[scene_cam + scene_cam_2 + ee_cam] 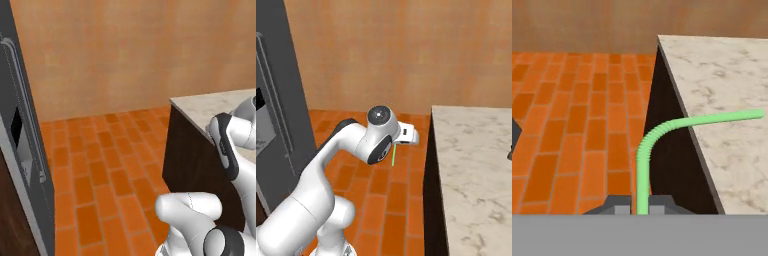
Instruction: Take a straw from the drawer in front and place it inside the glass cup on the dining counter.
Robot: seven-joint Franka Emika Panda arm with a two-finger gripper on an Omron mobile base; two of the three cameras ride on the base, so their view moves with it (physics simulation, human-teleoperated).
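One straw [643, 165] (bright green), one dining counter [722, 85], one gripper [640, 205]

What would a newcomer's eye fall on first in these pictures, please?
Probably the bright green straw, clamped in the end effector and rising up the middle of the hand view, its bent tip reaching over the corner of the dining counter. Next comes the orange brick floor stretching between that pale marble counter and the tall grey appliance on the left.
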